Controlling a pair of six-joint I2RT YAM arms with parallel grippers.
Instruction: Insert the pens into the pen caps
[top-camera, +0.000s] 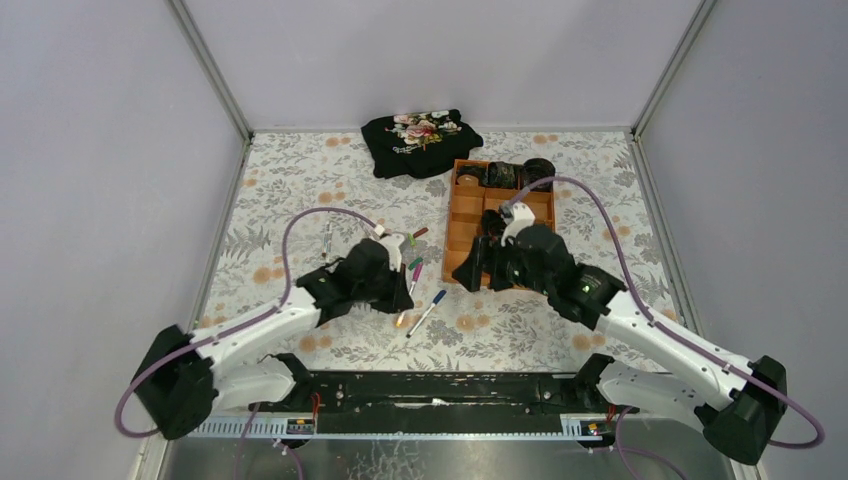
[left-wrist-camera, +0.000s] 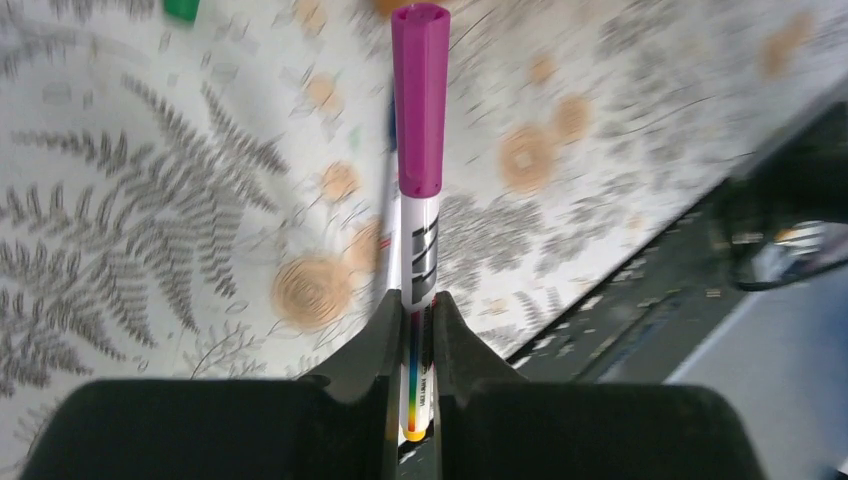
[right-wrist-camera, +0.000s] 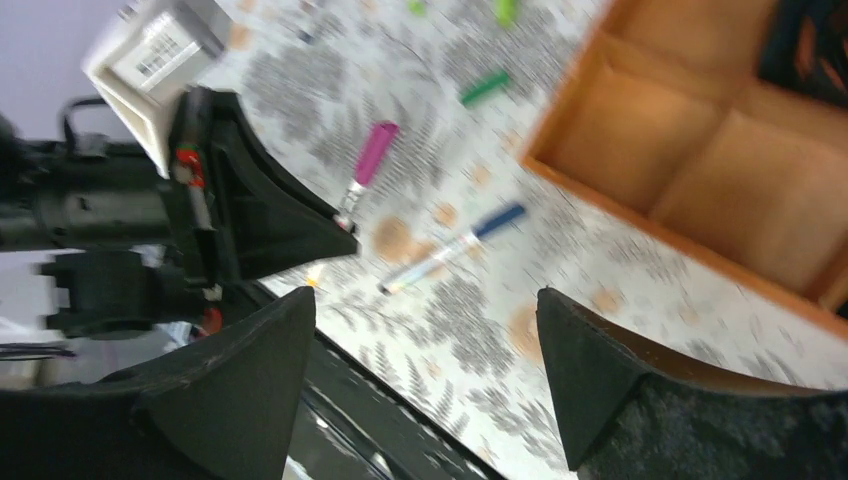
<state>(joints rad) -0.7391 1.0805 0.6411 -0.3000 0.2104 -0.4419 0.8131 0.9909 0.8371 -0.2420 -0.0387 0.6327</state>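
Note:
My left gripper (left-wrist-camera: 416, 300) is shut on a white pen's barrel (left-wrist-camera: 420, 240). The pen wears a magenta cap (left-wrist-camera: 420, 100) and sticks out ahead of the fingers, above the table. In the top view this gripper (top-camera: 406, 293) is left of centre with the magenta cap (top-camera: 415, 272) showing. A blue-capped pen (top-camera: 427, 312) lies on the table just right of it. Loose caps lie beyond: dark green (right-wrist-camera: 485, 88), light green (top-camera: 410, 240) and dark red (top-camera: 420, 232). My right gripper (right-wrist-camera: 425, 300) is open and empty, above the table by the orange tray's near-left corner (top-camera: 483, 277).
The orange tray (top-camera: 470, 215) stands at the back right, with dark round things in its far cells. A black cloth with a flower print (top-camera: 420, 142) lies at the back. Another pen (top-camera: 327, 243) lies to the left. The black front rail (top-camera: 440, 385) runs along the near edge.

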